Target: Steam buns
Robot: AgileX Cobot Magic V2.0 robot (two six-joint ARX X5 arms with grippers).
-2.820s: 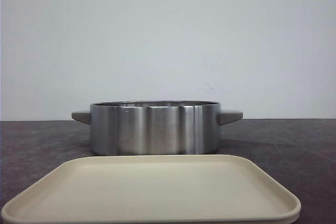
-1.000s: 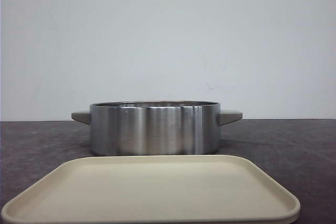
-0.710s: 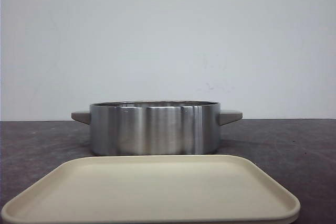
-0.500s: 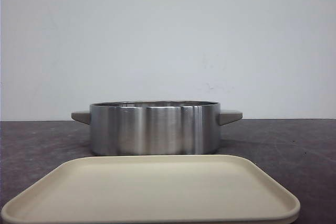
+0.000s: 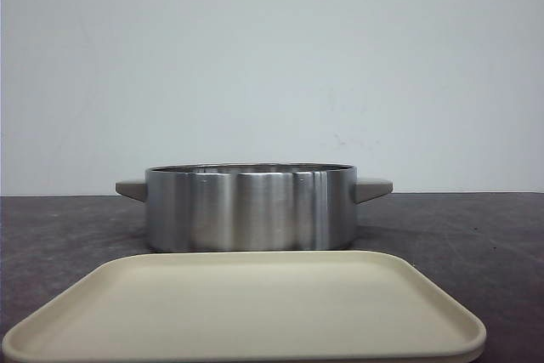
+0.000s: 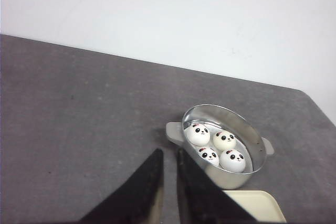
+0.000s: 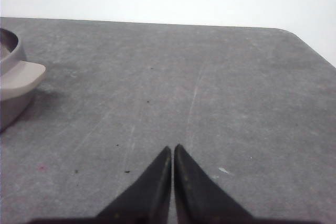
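Front view showed nothing changed across the earlier frames; steel pot (image 5: 251, 207) at centre, beige tray (image 5: 246, 308) below it, bare; the buns (image 6: 217, 147) sat in the pot, so loading looked done; left gripper (image 6: 169, 157) slightly parted, empty; right gripper (image 7: 172, 153) closed, empty.

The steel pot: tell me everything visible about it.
The steel pot is a low, round, brushed-metal vessel with two grey-beige side handles and no lid. It stands upright on the dark table, just behind the cream tray. Inside, four panda-faced buns sit clustered. Neither gripper touches it.
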